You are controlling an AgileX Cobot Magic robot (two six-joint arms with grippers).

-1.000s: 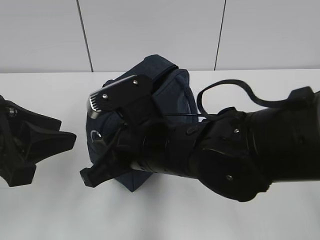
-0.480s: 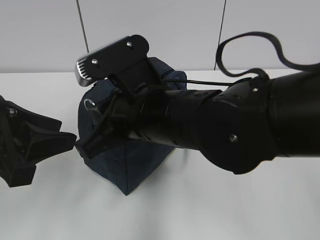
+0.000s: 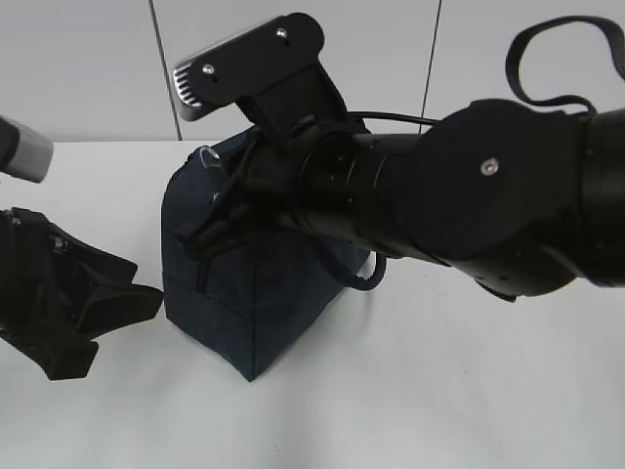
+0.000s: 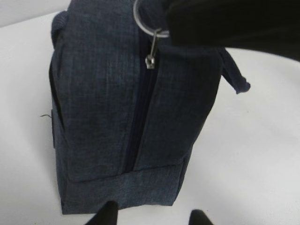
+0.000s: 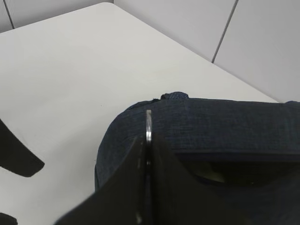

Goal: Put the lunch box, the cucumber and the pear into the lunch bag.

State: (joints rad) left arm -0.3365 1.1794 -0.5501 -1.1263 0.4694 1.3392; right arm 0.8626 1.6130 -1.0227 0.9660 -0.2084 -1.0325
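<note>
On the white counter (image 3: 439,410) stands the lunch bag (image 3: 244,303), upright. At its top edge the right end effector (image 5: 148,140) is clenched on the metal ring pull (image 5: 148,125) of the zipper. The left end effector (image 4: 152,219) waits just beside the bag's base, jaws parted and holding nothing. Lunch box, cucumber and pear are not in view. This looks like the zipper-working step; next the ring likely needs drawing along the zipper track (image 4: 140,117) while the bag stays put.
</note>
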